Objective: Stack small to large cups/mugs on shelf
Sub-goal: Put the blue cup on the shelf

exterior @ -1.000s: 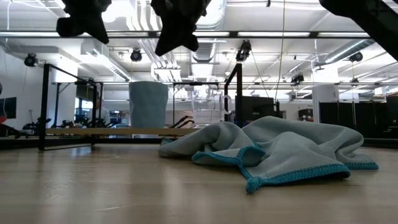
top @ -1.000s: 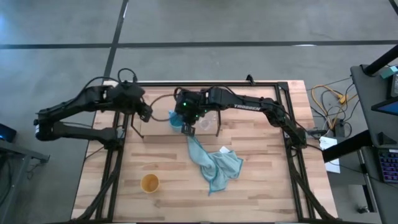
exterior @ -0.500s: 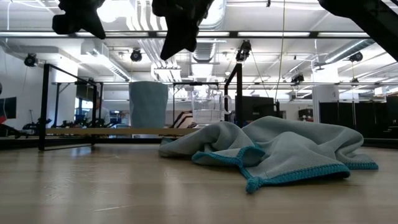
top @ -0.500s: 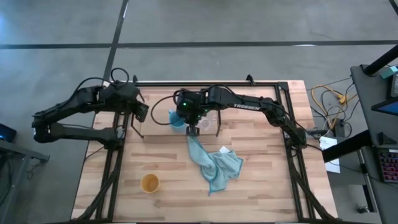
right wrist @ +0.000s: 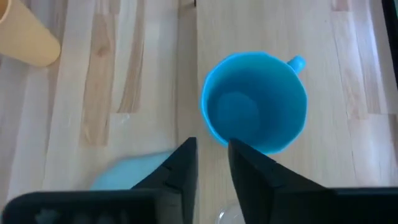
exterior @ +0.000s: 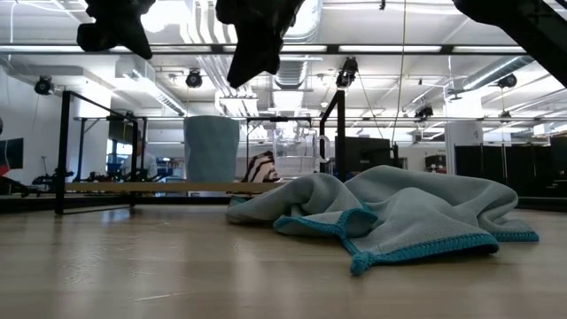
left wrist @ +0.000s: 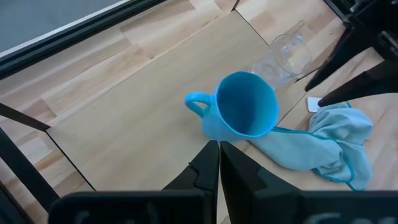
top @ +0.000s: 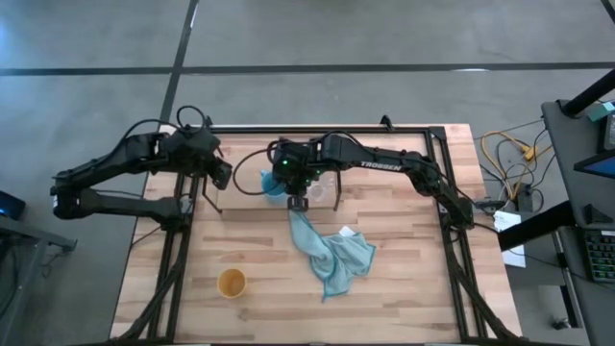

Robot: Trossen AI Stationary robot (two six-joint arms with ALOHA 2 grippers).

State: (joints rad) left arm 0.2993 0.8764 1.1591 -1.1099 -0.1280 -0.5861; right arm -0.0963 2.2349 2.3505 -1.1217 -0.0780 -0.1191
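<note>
The light blue mug stands upright on the low wooden shelf, handle toward the far edge; it also shows in the low view. The clear glass cup stands on the shelf to its right. The yellow-orange cup stands on the tabletop near the front left. My right gripper hovers above the mug's near rim, slightly open and empty. My left gripper is shut and empty, raised to the left of the mug.
A crumpled light blue cloth lies on the tabletop from the shelf's near edge toward the front right. The shelf's black frame and upright rod stand around the mug and glass. Bare wood lies around the yellow cup.
My right gripper has opened a little above the mug. The mug, the glass and the yellow cup have stayed where they were.
</note>
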